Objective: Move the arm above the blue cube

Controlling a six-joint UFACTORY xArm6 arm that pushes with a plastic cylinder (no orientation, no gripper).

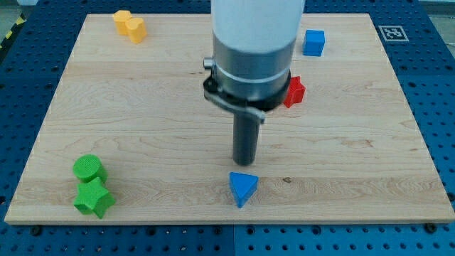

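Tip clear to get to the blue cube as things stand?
Probably yes. My tip sits just behind the blue triangular block; the blue cube lies toward the view's top right. The red block sits near that line, so skirt it.

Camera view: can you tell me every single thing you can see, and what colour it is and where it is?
blue cube: one, blue, top right of the board
blue triangular block: one, blue, bottom middle
red block: one, red, right of the arm, partly hidden
yellow blocks: two, yellow, top left
green cylinder: one, green, bottom left
green star block: one, green, just below the cylinder
wooden board: one, light wood, on a blue table
my tip: one, dark rod end, just behind the blue triangular block
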